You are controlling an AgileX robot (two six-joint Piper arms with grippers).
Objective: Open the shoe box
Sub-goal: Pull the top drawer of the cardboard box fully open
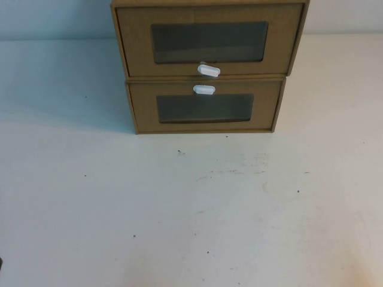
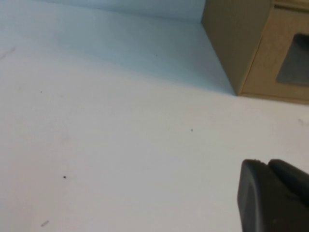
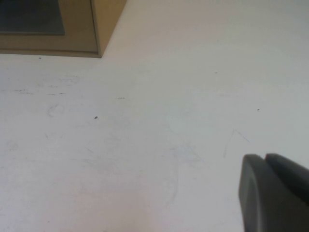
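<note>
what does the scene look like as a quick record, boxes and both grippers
boxes: upper shoe box stacked on lower shoe box, both shut
handles: white upper handle, lower handle, untouched
left gripper: shut, over bare table, clear of boxes
right gripper: shut, over table, clear of boxes
task: not yet opened

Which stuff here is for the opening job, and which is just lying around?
Job: top shoe box, bottom shoe box, top handle, bottom handle; left gripper, shut, above the table left of them; right gripper, shut, right of them.
Just there: dark specks on the table.
</note>
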